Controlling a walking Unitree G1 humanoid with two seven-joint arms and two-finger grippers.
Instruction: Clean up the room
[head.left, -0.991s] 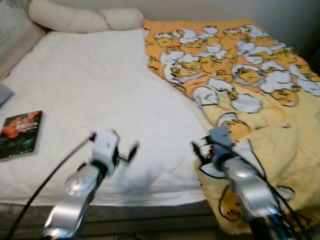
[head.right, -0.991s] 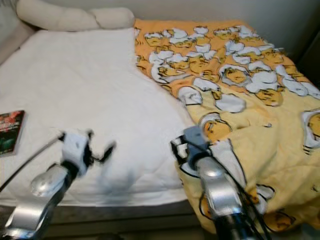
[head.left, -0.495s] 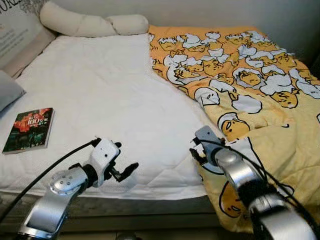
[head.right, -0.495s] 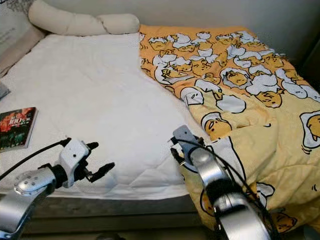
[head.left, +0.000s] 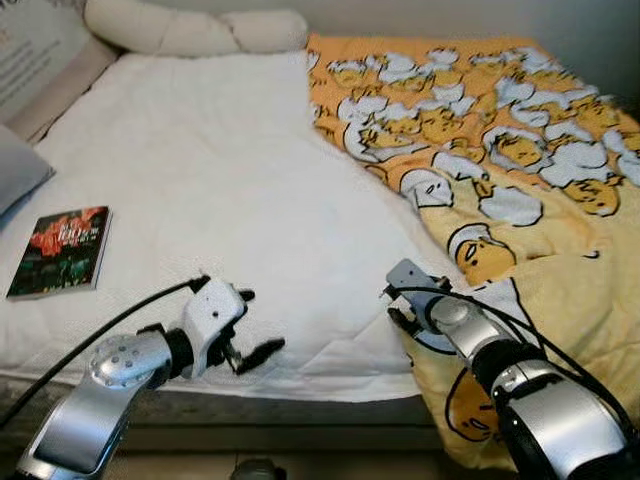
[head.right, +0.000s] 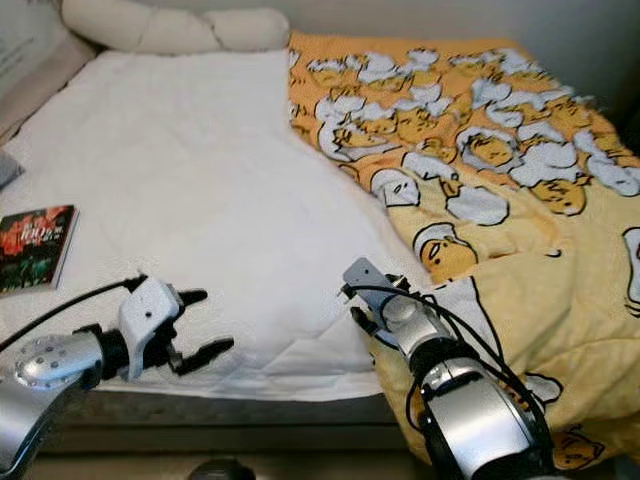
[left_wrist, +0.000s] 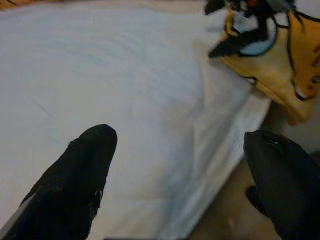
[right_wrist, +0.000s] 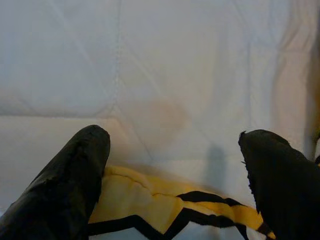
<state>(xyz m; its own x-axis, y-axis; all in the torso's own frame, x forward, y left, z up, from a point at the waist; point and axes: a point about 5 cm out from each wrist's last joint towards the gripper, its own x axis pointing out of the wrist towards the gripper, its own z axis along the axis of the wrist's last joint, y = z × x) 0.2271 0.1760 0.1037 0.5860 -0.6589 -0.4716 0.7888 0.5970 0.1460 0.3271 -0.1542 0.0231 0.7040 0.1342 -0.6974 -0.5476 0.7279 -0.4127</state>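
1. Bed w/ white quilted mattress pad (head.left: 220, 190), half covered: yellow cartoon-print blanket (head.left: 520, 200) bunched over robot's right half, its near edge hanging off the foot of the bed.
2. Right gripper (right_wrist: 172, 175) low at blanket's inner edge near the foot; fingers (right_wrist: 75, 180) spread wide apart, yellow hem w/ black line lying between them, not yet pinched. Nothing held.
3. Left gripper (head.left: 250, 330) near the foot edge of bare pad, well apart from the blanket; fingers (left_wrist: 80, 175) spread wide, nothing between but white pad.
4. Book (head.left: 60, 250) w/ dark red cover flat on pad at robot's far left, near a grey pillow corner (head.left: 15, 175). Long cream bolster pillows (head.left: 190, 28) at head end.
5. Likely step: grab blanket edge to spread it across the bed. Task barely begun, by the look.
6. Risks:
   - Closing too shallow → catches only hem tip, slips out on pull.
   - Closing too deep → pinches pad along w/ blanket, drags both.
   - One-point pull → blanket bunches instead of spreading; hanging part's weight may slide it off the bed.
   - Blanket dragged over the book → hidden or pushed off the far side.
   - Left arm cable (head.left: 90, 340) could snag the bed edge on a reach.
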